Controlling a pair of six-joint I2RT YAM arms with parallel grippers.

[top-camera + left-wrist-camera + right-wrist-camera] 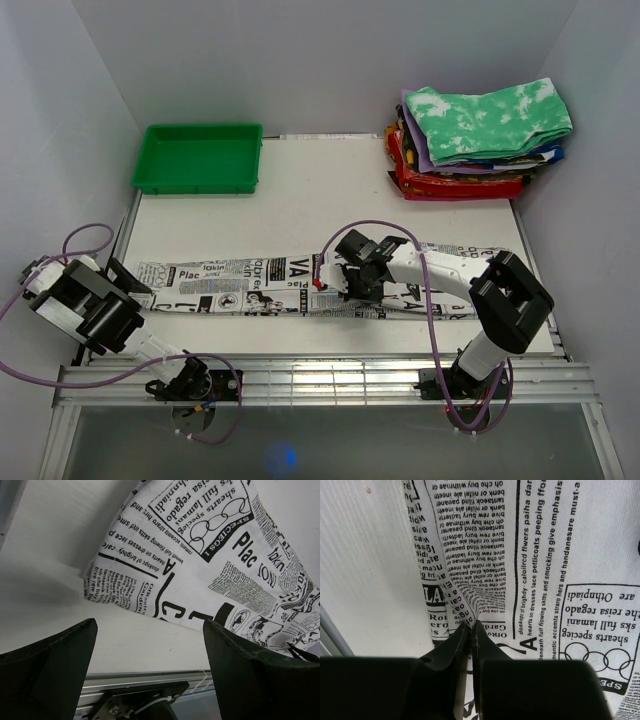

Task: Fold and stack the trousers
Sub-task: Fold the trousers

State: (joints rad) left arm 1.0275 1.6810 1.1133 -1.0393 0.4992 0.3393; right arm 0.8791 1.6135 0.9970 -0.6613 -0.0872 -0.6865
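Black jaws of the right end effector [470,627] are clamped on a raised crease of the newspaper-print trousers [560,555] near their middle. The left end effector [150,625] gapes wide, holding nothing, just short of their left end. They lie as one long strip across the white surface [300,200]; a green tray [200,158] and a stack of folded clothes [480,125] sit at its far corners.

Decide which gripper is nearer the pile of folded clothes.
Right. The right gripper pinches the trousers at mid-table, closer in and left of the pile of folded clothes; the left gripper is open at the trousers' left end, much farther off.
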